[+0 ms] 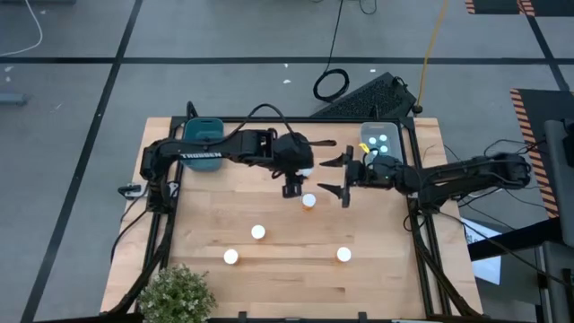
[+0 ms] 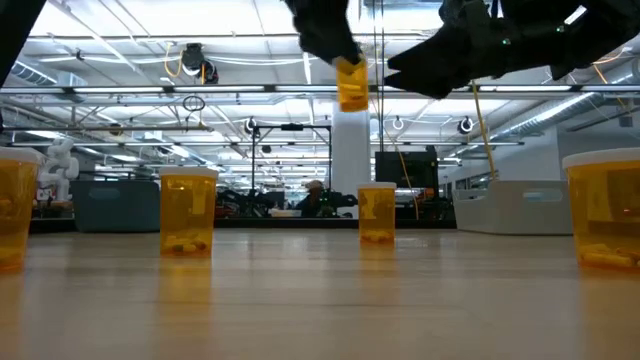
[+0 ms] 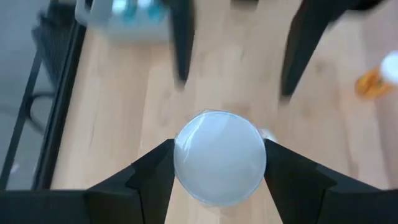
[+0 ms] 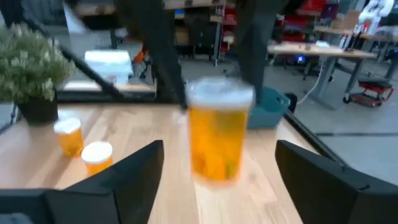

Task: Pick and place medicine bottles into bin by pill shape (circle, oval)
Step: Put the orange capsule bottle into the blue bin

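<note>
The left gripper (image 3: 217, 171) holds an orange bottle (image 2: 351, 84) by its cap, lifted above mid-worktop (image 1: 287, 269). Only the low view shows it airborne. The right gripper (image 1: 345, 178), jaws wide, faces it; its wrist view shows pills inside.

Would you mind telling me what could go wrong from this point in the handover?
The left gripper holds an orange bottle in the air, pinched only at its white cap; it might slip. The open right gripper sits close, so its fingers could knock the bottle loose. A fall could topple a standing bottle.
</note>
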Motion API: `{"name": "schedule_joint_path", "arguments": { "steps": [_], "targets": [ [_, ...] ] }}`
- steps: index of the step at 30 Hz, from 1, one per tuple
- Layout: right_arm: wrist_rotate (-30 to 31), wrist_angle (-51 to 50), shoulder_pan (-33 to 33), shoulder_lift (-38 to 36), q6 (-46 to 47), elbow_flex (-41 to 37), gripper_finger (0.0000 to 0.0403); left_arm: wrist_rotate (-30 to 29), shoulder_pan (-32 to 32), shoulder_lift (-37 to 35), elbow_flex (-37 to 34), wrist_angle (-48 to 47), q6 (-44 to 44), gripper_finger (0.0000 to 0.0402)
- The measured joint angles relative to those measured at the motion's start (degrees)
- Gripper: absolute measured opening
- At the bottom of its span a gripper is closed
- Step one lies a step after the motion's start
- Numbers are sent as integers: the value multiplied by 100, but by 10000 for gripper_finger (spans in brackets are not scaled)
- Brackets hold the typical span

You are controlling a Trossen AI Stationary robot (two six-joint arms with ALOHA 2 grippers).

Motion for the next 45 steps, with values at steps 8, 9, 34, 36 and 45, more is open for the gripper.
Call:
{"name": "schedule_joint_path", "arguments": {
  "steps": [8, 9, 34, 36, 45],
  "targets": [
    [11, -1325, 1, -853, -351, -2, 314, -832, 224, -454, 0, -1252, -582, 229],
    [37, -1418, 2, -937, -362, -1, 314, -978, 272, -534, 0, -1419, -671, 229],
    [739, -1946, -2, -1282, -965, -2, 313, -1726, 3846, -2720, -3896, -804, -2193, 230],
    [739, -1943, -2, -1282, -965, -2, 313, -1705, 4096, -2712, -4089, -751, -2262, 230],
    [739, -1937, -2, -1282, -965, -2, 313, -1788, 4631, -2679, -4444, -420, -2898, 230]
  ]
}}
